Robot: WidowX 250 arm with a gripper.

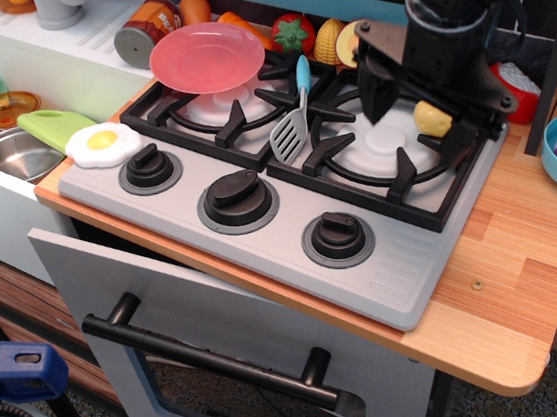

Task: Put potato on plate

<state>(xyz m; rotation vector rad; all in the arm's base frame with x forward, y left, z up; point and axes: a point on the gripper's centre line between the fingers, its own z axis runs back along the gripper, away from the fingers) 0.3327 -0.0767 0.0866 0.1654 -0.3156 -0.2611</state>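
Hanging above the right burner of the grey toy stove (294, 257), the black claw (427, 101) has the small, smooth, pale yellow plastic potato (432, 117) at its right finger — whether it is clamped on it or only beside it, I cannot tell. The round, shallow pink plastic plate (207, 58) rests well apart on the back-left grate. A blue-handled grey spatula (293, 116) lies between the 2 burners, on the black grates.
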